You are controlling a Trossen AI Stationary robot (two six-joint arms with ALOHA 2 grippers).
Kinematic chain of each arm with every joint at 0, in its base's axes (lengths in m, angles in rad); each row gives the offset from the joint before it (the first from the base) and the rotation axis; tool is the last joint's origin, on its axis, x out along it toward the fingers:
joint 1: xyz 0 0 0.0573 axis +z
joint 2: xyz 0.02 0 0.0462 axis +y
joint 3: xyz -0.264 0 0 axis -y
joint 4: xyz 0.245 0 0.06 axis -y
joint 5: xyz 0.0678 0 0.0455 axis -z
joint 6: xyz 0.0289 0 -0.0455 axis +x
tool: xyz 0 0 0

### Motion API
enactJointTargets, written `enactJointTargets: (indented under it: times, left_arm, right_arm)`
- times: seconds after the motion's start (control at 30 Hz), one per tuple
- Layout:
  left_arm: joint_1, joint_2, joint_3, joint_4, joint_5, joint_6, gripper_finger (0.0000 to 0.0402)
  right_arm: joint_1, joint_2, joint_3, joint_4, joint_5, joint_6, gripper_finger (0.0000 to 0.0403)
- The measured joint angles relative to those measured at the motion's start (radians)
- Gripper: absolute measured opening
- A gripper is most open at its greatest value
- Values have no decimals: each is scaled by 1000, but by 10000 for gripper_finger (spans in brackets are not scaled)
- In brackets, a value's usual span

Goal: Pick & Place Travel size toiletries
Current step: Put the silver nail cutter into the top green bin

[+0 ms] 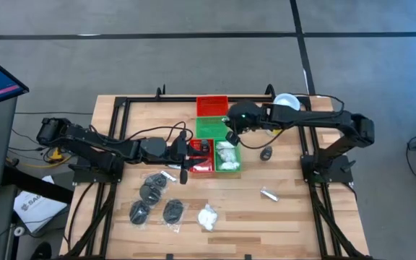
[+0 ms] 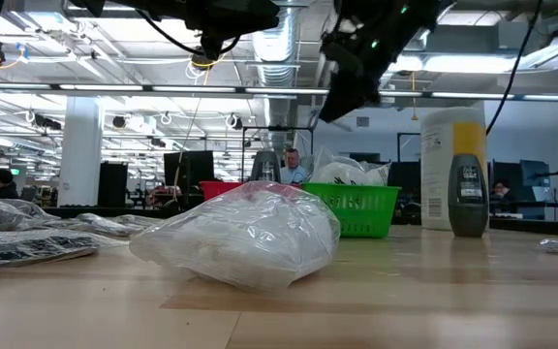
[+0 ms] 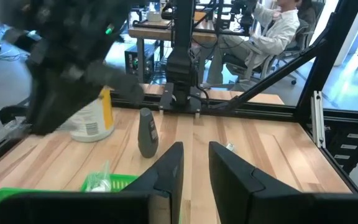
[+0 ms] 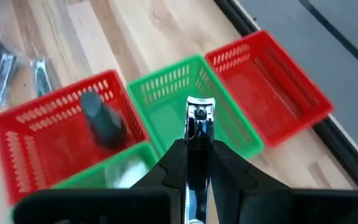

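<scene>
Table (image 1: 280,217): pale wood planks, black metal frame around the edge.
Right arm: reaches from 3 o'clock toward table centre, hanging over the trays.
Left arm: stretches in from 9 o'clock, its wrist at the red tray beside the centre.
Trays: four square plastic lattice baskets clustered at centre. Far red tray (image 4: 269,93) and green tray (image 4: 191,106) look bare inside; near red tray (image 4: 48,143) holds a dark rounded bottle (image 4: 101,118); near green tray (image 1: 228,165) holds white puffy lumps (image 1: 227,155).
Canister (image 3: 92,118): tall, yellow with a white lid, at 1 o'clock near the table's far edge.
Grey bottle (image 3: 148,132): dark, tapered, standing upright at 4 o'clock of the trays.
Packets (image 1: 154,193): clear crinkled plastic with dark round discs inside, lying loose at 7 o'clock.
Puffy packet (image 2: 245,237): white lumps in glossy clear film, at 6 o'clock on the bare wood.
Thin packet (image 1: 269,193): a shiny metal tool, at 4 o'clock, well apart from the rest.
Right gripper (image 4: 199,186): fingers clamped on a shiny metal nail clipper (image 4: 199,127), held over the green tray.
Left gripper (image 3: 194,168): fingers slightly apart, nothing between them.
</scene>
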Motion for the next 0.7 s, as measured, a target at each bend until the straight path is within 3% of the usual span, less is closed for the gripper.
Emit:
enactJointTargets:
  times: [0.33, 0.7]
  left_arm:
    - [0, 0, 0, 7, 1, 0, 66]
    - [3, 0, 0, 7, 1, 0, 66]
  right_arm:
    - [-77, 169, -1, 186, -71, -74, 35]
    - [-135, 281, -2, 250, -158, -65, 37]
